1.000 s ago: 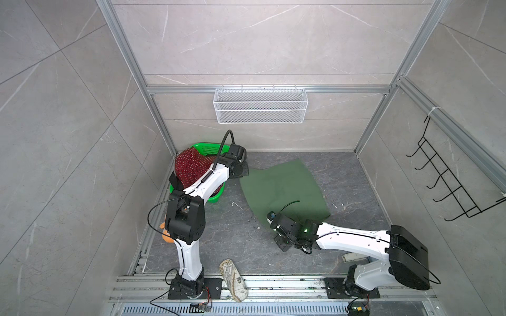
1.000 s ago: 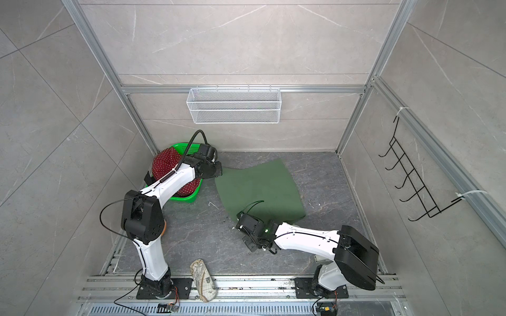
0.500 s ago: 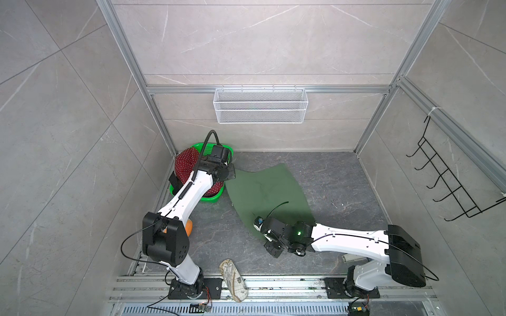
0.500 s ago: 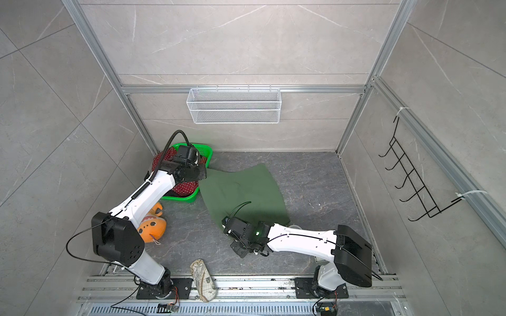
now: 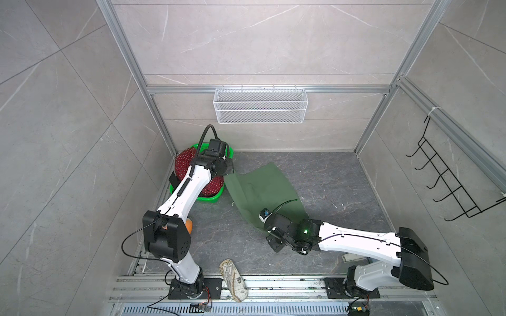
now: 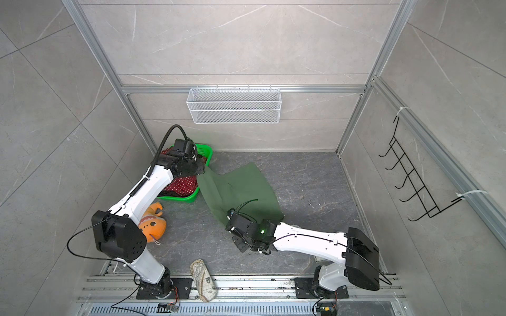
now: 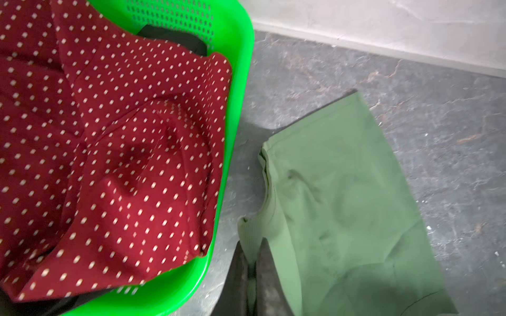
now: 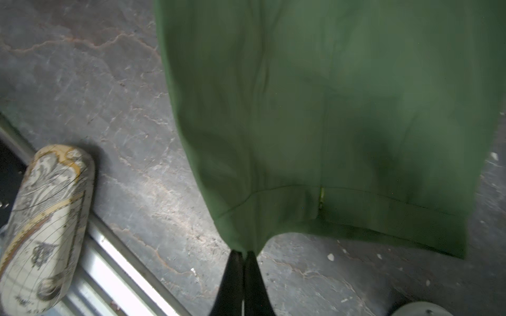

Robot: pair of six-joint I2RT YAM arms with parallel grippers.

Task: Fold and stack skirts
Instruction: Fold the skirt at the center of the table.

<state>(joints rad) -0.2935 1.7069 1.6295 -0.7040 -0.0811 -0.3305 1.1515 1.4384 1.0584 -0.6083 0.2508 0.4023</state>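
The dark green skirt (image 5: 262, 191) lies spread mid-bench (image 5: 328, 177), held by both claws. The left claw (image 7: 253, 260) is clamped on its 10 o'clock corner and the right claw (image 8: 243, 257) is pinched on its 6 o'clock corner. At the bench's 10 o'clock, the green basket (image 7: 241, 82) holds the red polka-dot skirt (image 7: 123, 136) over the black skirt (image 7: 175, 37).

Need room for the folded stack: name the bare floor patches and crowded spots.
Bare: the floor between the green skirt and the right wall, and the strip along the back wall. Crowded: the left corner, with basket and plush toy; glasses case at the front.
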